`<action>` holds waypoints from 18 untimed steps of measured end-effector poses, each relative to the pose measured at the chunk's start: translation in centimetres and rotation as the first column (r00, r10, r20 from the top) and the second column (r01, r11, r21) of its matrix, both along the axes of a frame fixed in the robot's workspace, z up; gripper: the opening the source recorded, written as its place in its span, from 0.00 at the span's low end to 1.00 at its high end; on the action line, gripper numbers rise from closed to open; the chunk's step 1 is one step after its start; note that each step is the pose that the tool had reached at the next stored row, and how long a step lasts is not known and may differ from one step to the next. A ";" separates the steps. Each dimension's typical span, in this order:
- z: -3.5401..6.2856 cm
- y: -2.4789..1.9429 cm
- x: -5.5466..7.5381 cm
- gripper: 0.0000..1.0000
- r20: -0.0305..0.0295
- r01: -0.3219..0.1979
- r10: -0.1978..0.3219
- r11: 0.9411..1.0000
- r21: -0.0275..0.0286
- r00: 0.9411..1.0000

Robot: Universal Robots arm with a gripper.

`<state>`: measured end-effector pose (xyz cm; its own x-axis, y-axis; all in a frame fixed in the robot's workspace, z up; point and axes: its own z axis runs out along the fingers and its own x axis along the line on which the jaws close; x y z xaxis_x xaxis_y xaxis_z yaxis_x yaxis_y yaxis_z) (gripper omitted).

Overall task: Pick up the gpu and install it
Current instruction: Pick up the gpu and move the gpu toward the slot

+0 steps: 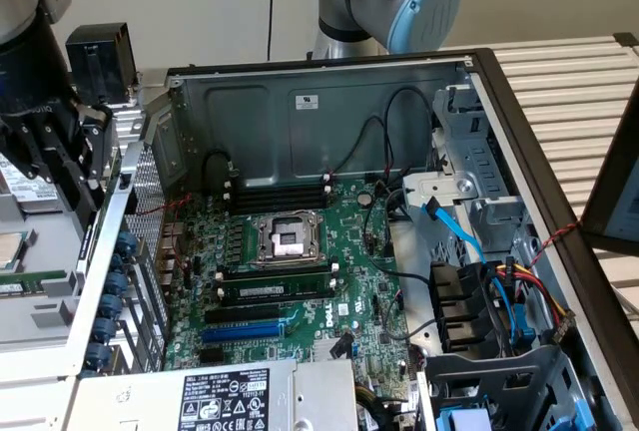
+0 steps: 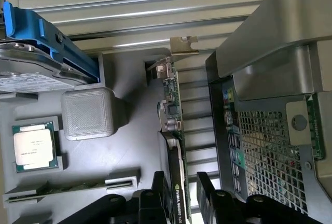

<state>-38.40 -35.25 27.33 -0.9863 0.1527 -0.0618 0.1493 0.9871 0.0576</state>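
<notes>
The gpu stands on edge in a slot of the grey parts tray, its green board, black shroud and metal bracket seen edge-on. My gripper straddles the card's near end, one black finger on each side, still open around it. In the exterior view my gripper hangs over the tray just outside the open computer case, at the exterior view's left. Inside the case lies the green motherboard with a blue slot.
On the tray lie a CPU chip, a grey cube, a memory stick and a hard drive with a blue rail. The case's perforated rear wall stands close beside the card. A black block sits behind the tray.
</notes>
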 end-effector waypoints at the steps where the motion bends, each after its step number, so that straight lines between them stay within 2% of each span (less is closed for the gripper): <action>1: -0.18 0.00 0.0 0.38 0.001 0.000 0.000 1.000 0.000 1.000; 10: -1.68 0.01 0.0 0.38 0.009 0.000 0.000 1.000 0.000 1.000; 13: -2.20 0.02 0.0 0.40 0.009 0.000 0.000 1.000 0.000 1.000; 14: -2.39 0.02 0.0 0.47 0.010 0.000 0.000 1.000 0.000 1.000; 18: -3.01 0.10 0.0 0.47 0.010 0.000 0.000 1.000 0.001 1.000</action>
